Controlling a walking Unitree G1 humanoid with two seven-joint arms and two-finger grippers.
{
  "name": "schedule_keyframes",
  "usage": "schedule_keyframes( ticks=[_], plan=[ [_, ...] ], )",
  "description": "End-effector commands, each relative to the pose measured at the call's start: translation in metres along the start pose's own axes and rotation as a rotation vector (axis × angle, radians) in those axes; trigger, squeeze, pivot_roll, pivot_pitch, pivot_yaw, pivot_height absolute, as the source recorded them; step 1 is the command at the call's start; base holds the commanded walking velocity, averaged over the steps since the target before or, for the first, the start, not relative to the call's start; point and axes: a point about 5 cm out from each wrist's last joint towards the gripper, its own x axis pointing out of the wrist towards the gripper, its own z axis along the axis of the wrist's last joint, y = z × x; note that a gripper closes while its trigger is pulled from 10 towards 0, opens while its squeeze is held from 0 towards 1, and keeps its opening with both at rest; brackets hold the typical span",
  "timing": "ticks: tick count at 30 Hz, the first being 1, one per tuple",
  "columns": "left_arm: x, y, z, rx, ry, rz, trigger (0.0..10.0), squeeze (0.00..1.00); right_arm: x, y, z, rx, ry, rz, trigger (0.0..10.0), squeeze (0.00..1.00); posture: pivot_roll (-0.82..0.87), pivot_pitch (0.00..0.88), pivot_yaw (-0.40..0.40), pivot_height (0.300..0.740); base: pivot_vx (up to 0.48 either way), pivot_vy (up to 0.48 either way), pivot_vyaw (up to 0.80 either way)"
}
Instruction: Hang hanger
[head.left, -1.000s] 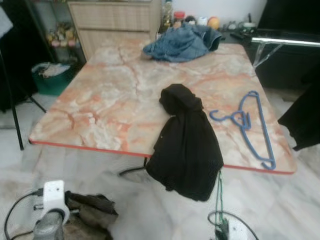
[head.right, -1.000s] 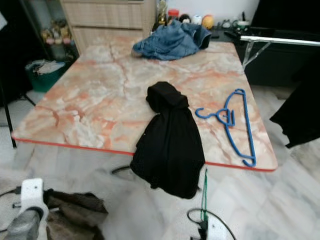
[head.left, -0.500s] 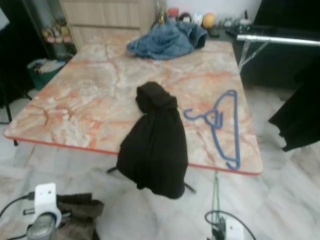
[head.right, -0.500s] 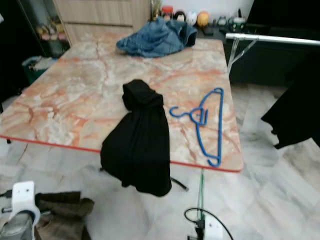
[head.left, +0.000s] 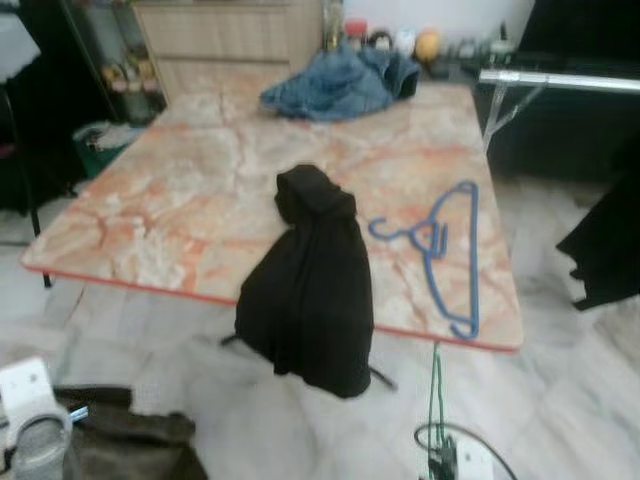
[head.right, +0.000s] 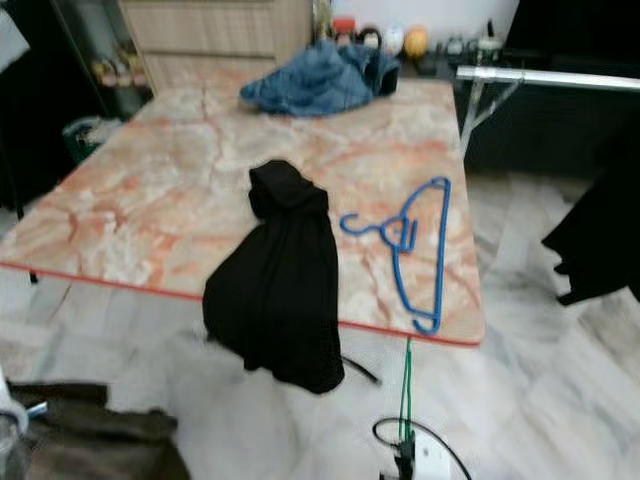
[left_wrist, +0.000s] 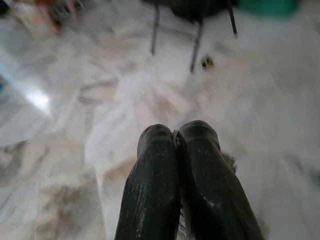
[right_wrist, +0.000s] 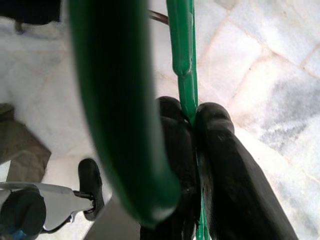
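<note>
Right tool (right_wrist: 192, 117), seen in the right wrist view, is clamped on a green hanger (right_wrist: 181, 55): the thin green wire runs between the two black fingers (right_wrist: 220, 165), and a thicker green bar of the same hanger crosses close to the camera, blurred. Pale marble floor (right_wrist: 260, 65) lies beyond.

Left wrist view: the left tool (left_wrist: 176, 134) has its two fingertips pressed together with a brown garment between them, pointing at the marble floor, where thin dark furniture legs (left_wrist: 196, 45) stand further off.

Head views: a marble-patterned worktop (head.left: 180, 200) with a red edge stands ahead. A blue hanger (head.left: 445, 250) lies flat on its right part, hook toward a black garment (head.left: 310, 290) that is bunched on the worktop and droops over the near edge. A blue denim garment (head.left: 340, 85) is heaped at the far end. The green hanger's wire (head.right: 406, 385) rises at the bottom, right of centre. A metal rail (head.right: 545, 77) stands at the upper right, with dark clothing (head.right: 605, 250) hanging below it.
</note>
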Motion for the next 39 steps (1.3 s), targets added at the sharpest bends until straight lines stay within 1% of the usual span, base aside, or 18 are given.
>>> schedule_keyframes(
  ticks=[1,3,7,9,10,11,14,15,16,19,20,24,26,29,31,34,36,39],
  plan=[
    [0.012,-0.006,0.046,-0.040,-0.185,-0.026,10.0,0.00,0.000,0.000,0.001,-0.005,0.000,0.000,10.0,0.00,0.04,0.036,0.014,0.740,0.000,0.000,0.00],
    [0.016,-0.020,0.073,-0.062,-0.282,-0.096,10.0,0.00,0.000,0.001,0.001,-0.005,0.001,0.002,10.0,0.00,0.04,0.035,0.015,0.740,0.000,0.000,0.00],
    [0.017,-0.039,0.120,-0.132,-0.440,-0.162,10.0,0.00,0.001,0.001,0.001,-0.004,0.003,0.003,10.0,0.00,0.04,0.034,0.015,0.740,0.000,0.000,0.00],
    [0.011,-0.056,0.165,-0.188,-0.587,-0.204,10.0,0.00,0.000,0.001,0.000,-0.004,0.005,0.002,10.0,0.00,0.04,0.034,0.015,0.740,0.000,0.000,0.00],
    [0.011,-0.056,0.165,-0.188,-0.587,-0.204,10.0,0.00,0.000,0.001,0.000,-0.004,0.005,0.002,10.0,0.00,0.04,0.034,0.015,0.740,0.000,0.000,0.00],
    [0.004,-0.063,0.190,-0.230,-0.668,-0.233,10.0,0.00,0.000,0.001,0.000,-0.004,0.007,0.000,10.0,0.00,0.04,0.034,0.014,0.740,0.000,0.000,0.00],
    [-0.010,-0.077,0.229,-0.293,-0.794,-0.300,10.0,0.00,0.000,0.000,-0.001,-0.004,0.011,-0.003,10.0,0.00,0.04,0.033,0.015,0.740,0.000,0.000,0.00],
    [-0.022,-0.085,0.253,-0.334,-0.869,-0.353,10.0,0.00,0.000,0.000,-0.002,-0.002,0.013,-0.004,10.0,0.00,0.03,0.033,0.017,0.740,0.000,0.000,0.00],
    [-0.029,-0.092,0.263,-0.357,-0.889,-0.405,10.0,0.00,0.000,0.000,-0.002,-0.002,0.013,-0.005,10.0,0.00,0.04,0.034,0.017,0.740,0.000,0.000,0.00],
    [-0.056,-0.121,0.288,-0.416,-0.923,-0.665,10.0,0.00,0.000,0.000,-0.002,0.000,0.014,-0.005,10.0,0.00,0.04,0.033,0.018,0.740,0.000,0.000,0.00],
    [-0.075,-0.140,0.294,-0.409,-0.928,-0.841,10.0,0.00,0.000,0.000,-0.002,0.005,0.014,-0.005,10.0,0.00,0.04,0.033,0.021,0.740,0.000,0.000,0.00],
    [-0.109,-0.171,0.295,-0.398,-0.911,-1.111,10.0,0.00,-0.001,-0.001,-0.003,0.015,0.012,-0.012,10.0,0.00,0.04,0.031,0.026,0.740,0.000,0.000,0.00],
    [-0.120,-0.182,0.290,-0.384,-0.889,-1.187,10.0,0.00,-0.001,-0.002,-0.003,0.027,0.011,-0.022,10.0,0.00,0.04,0.029,0.028,0.740,0.000,0.000,0.00],
    [-0.117,-0.197,0.270,-0.402,-0.766,-1.199,10.0,0.00,-0.001,-0.002,-0.005,0.020,0.017,-0.021,10.0,0.00,0.03,0.022,0.032,0.740,0.000,0.000,0.00],
    [-0.117,-0.207,0.246,-0.370,-0.673,-1.219,10.0,0.00,-0.002,-0.004,-0.006,0.027,0.017,-0.029,10.0,0.00,0.02,0.016,0.034,0.740,0.000,0.000,0.00],
    [-0.111,-0.207,0.237,-0.406,-0.604,-1.178,10.0,0.00,-0.002,-0.005,-0.006,0.029,0.017,-0.031,10.0,0.00,0.03,0.012,0.033,0.740,0.000,0.000,0.00],
    [-0.107,-0.205,0.234,-0.401,-0.594,-1.145,10.0,0.00,-0.003,-0.006,-0.007,0.028,0.018,-0.032,10.0,0.00,0.02,0.008,0.034,0.740,0.000,0.000,0.00],
    [-0.098,-0.197,0.236,-0.444,-0.576,-1.078,10.0,0.00,-0.003,-0.007,-0.008,0.028,0.017,-0.033,10.0,0.00,0.02,0.004,0.033,0.740,0.000,0.000,0.00]
  ],
)
